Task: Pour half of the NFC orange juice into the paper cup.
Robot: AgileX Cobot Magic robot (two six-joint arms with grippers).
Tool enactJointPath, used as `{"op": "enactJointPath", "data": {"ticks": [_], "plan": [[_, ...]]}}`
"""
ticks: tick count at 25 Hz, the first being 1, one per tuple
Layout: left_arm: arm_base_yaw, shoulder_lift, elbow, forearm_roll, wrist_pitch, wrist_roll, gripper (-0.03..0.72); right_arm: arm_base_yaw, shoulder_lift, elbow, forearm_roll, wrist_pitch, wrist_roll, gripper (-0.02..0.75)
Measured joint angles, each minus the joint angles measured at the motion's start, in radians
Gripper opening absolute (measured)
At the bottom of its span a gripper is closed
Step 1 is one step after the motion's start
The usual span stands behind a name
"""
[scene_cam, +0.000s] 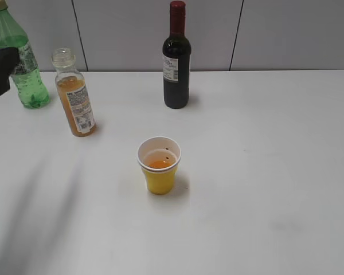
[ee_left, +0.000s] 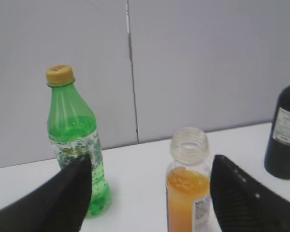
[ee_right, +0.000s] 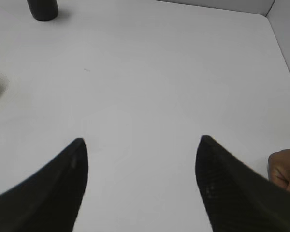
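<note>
The NFC orange juice bottle (scene_cam: pixel 74 97) stands uncapped on the white table at the left, partly full of orange liquid. It also shows in the left wrist view (ee_left: pixel 187 186), between the jaws near the right one, with a gap on each side. The yellow paper cup (scene_cam: pixel 159 166) stands in the middle of the table with some orange juice in it. My left gripper (ee_left: pixel 150 166) is open; in the exterior view only a black part of it (scene_cam: pixel 1 70) shows at the left edge. My right gripper (ee_right: pixel 140 140) is open and empty above bare table.
A green soda bottle (scene_cam: pixel 22 60) with a yellow cap stands at the back left, also in the left wrist view (ee_left: pixel 75 140). A dark wine bottle (scene_cam: pixel 176 57) stands at the back centre. A grey wall runs behind the table. A hand (ee_right: pixel 286 169) shows at the right wrist view's right edge.
</note>
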Motion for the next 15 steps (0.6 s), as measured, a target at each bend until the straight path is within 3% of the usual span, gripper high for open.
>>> {"op": "enactJointPath", "data": {"ticks": [4, 15], "plan": [[0.041, -0.058, -0.070, 0.084, 0.228, 0.001, 0.577, 0.000, 0.000, 0.000, 0.000, 0.000, 0.000, 0.526], [0.249, -0.215, -0.227, 0.286, 0.742, -0.105, 0.573, 0.000, 0.000, 0.000, 0.000, 0.000, 0.000, 0.526]]}}
